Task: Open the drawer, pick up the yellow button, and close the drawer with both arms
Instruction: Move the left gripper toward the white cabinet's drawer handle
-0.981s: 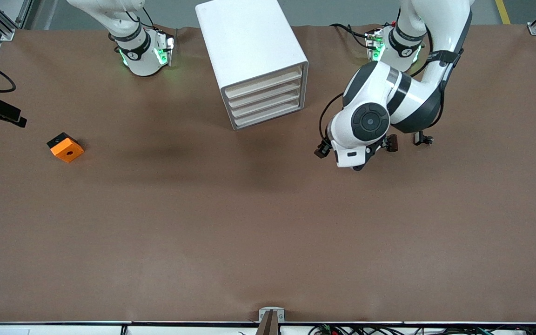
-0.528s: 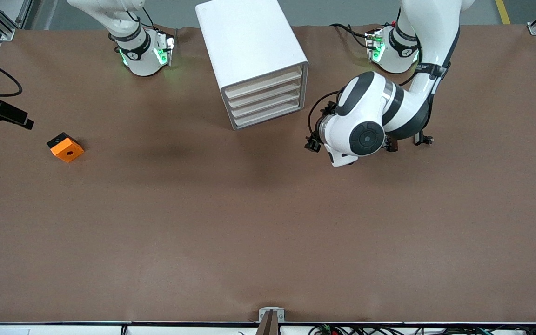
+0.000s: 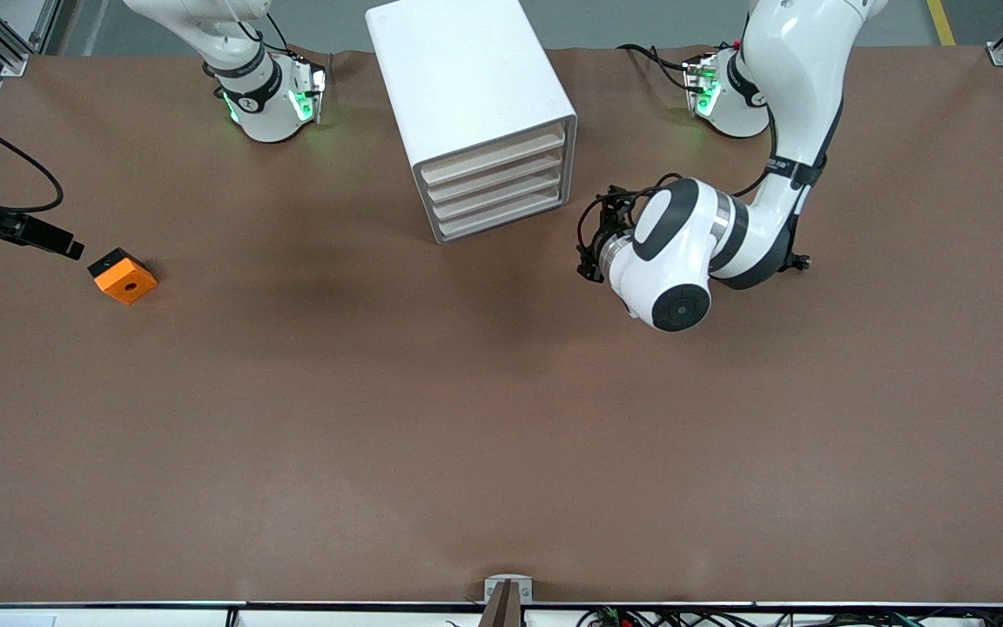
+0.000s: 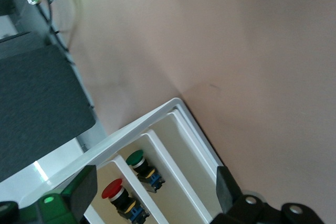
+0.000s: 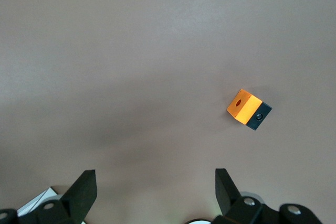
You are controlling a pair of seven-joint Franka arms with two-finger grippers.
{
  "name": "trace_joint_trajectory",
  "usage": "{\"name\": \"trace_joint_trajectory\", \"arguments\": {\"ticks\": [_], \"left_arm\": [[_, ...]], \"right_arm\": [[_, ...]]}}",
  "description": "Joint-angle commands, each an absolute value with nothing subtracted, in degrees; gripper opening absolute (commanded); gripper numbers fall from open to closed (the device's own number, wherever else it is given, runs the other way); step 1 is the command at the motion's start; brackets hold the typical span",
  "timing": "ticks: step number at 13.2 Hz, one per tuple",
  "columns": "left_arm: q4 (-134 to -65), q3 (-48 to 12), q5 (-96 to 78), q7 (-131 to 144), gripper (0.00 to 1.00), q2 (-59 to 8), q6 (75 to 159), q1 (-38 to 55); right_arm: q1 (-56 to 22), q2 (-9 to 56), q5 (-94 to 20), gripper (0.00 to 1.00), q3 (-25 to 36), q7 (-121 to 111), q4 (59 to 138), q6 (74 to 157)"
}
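Your brown tabletop [image 3: 501, 418] carries the white cabinet [image 3: 467, 78] at 12 o'clock, with the top drawer [image 3: 493, 158] pushed in. The left gripper [image 4: 152, 190] hovers beside its front, jaws wide and empty. The right gripper [image 5: 155, 187] hangs near the orange block [image 3: 123, 277] at 9 o'clock, same deal.

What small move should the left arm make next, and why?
Probably ease the open left gripper toward the cream-fronted top drawer of the white boxy cabinet: all four drawers look shut, and that gripper hangs beside them, empty.
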State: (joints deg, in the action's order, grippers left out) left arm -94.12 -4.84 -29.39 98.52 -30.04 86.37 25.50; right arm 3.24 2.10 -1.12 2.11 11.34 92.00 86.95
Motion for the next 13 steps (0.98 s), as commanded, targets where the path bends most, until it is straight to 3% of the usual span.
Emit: {"name": "trace_joint_trajectory", "arguments": {"ticks": [1, 9, 13], "left_arm": [[-92.81, -5.27, -32.68, 102.99, 1.0, -31.9, 81.93, 24.87], [-92.9, -5.27, -45.07, 114.43, 1.0, -35.33, 73.75, 22.59], [-92.73, -5.27, -48.16, 118.03, 1.0, -37.96, 71.55, 23.38]], "right_arm": [[1.59, 2.64, -1.67, 1.0, 2.28, 14.31, 90.26, 85.69], [-1.05, 2.99, -0.79, 1.0, 2.29, 16.6, 90.09, 84.82], [-5.17, 2.9, -0.44, 1.0, 2.2, 29.41, 90.0, 84.38]]}}
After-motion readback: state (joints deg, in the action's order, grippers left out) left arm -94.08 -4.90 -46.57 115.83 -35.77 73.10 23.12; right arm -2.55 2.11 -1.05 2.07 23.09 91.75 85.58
